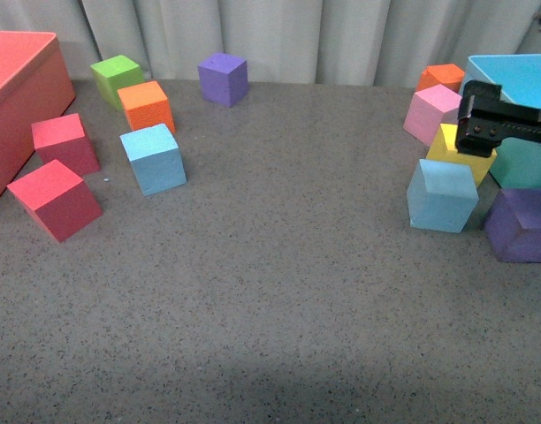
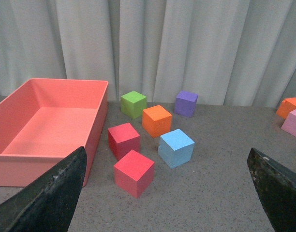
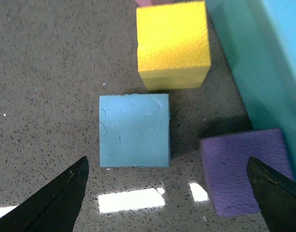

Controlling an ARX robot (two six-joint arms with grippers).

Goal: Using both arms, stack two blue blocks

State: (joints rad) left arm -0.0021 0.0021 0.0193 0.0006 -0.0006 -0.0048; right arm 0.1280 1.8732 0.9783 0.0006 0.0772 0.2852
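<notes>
One blue block rests on the table at the left, among red and orange cubes; the left wrist view shows it ahead of my open left gripper, well apart from it. The other blue block sits at the right, beside a yellow cube and a purple cube. My right gripper hangs above and just behind it, open. From the right wrist this block lies just beyond the open right gripper, nothing held.
A big pink-red bin stands at the far left, a turquoise bin at the far right. Two red cubes, an orange cube, a green cube, a purple cube, pink and orange cubes lie around. Curtain behind.
</notes>
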